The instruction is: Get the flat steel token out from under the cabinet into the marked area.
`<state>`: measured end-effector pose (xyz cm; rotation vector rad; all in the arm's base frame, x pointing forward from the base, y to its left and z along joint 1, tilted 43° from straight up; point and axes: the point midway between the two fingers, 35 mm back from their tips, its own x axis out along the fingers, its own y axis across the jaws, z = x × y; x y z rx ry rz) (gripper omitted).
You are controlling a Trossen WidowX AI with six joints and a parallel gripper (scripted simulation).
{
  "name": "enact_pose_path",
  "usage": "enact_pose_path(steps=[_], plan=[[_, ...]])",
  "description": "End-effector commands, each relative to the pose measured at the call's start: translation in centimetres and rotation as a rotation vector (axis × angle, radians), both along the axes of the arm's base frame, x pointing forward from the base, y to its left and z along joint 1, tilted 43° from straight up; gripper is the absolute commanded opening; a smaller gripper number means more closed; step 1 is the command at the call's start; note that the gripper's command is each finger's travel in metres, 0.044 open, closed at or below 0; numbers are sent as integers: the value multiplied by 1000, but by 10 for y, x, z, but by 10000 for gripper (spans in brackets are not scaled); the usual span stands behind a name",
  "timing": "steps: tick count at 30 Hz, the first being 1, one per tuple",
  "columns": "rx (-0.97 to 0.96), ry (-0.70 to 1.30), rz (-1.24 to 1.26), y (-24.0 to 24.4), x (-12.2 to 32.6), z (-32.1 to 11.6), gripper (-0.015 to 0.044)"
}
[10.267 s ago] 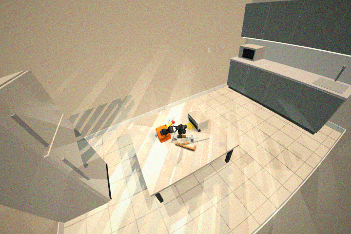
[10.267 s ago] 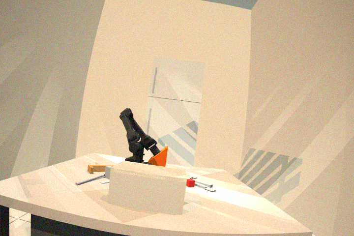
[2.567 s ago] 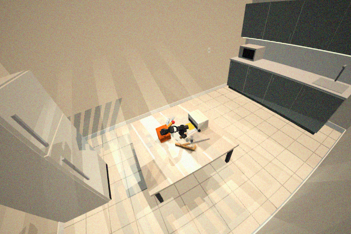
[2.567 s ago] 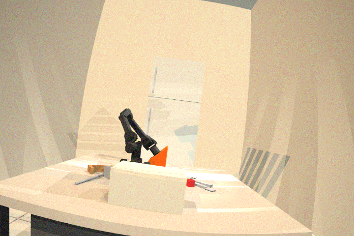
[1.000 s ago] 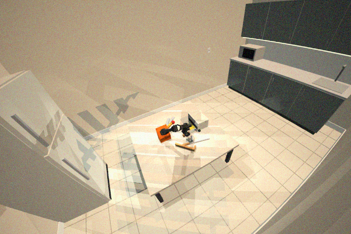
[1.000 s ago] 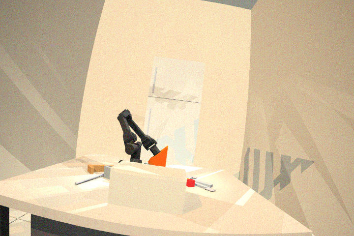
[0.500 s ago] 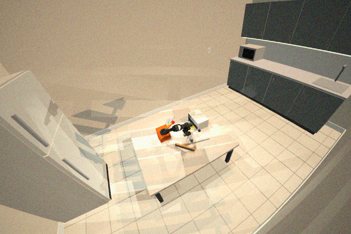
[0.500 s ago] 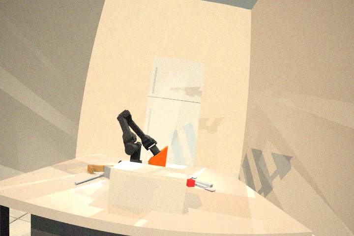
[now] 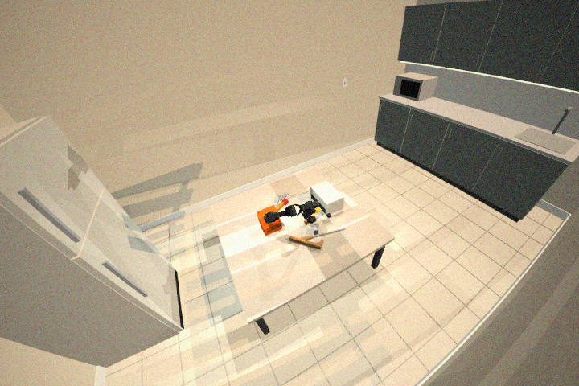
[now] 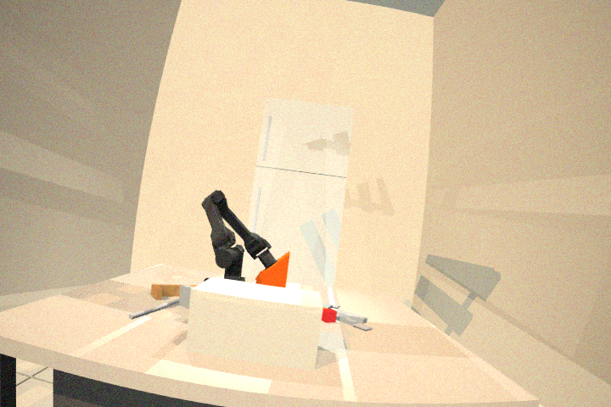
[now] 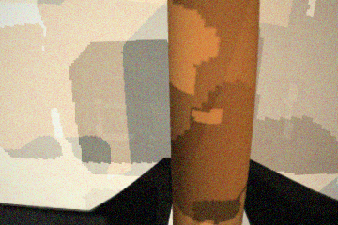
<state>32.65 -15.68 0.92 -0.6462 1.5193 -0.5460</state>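
Observation:
My gripper (image 11: 204,166) is shut on a thick brown, wood-coloured handle (image 11: 211,136) that runs straight up the wrist view. The white cabinet (image 9: 330,193) (image 10: 253,324) stands on the table, its dark front side turned towards my arm (image 9: 293,210) (image 10: 238,223). In the exterior view the lower end of the arm is hidden behind an orange block (image 10: 277,275). The far end of the held thing cannot be made out. The steel token is not visible. A small yellow patch (image 9: 318,211) shows in front of the cabinet, partly covered by the arm; the marked area's outline cannot be made out.
A brown wooden piece (image 9: 305,242) (image 10: 165,291) lies on the near side, with a thin grey rod (image 9: 333,232) (image 10: 152,308) by it. A red block (image 9: 285,201) (image 10: 328,315) is beside grey metal pieces (image 10: 351,317) across the table. The orange block also shows in the top view (image 9: 270,228).

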Motion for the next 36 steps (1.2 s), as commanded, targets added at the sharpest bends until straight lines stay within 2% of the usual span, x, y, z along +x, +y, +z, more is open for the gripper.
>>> enact_pose_path(steps=[1,36], plan=[[-1,-4,-3,0,5,0,0],[-1,-6,-3,2,40,-2,0]])
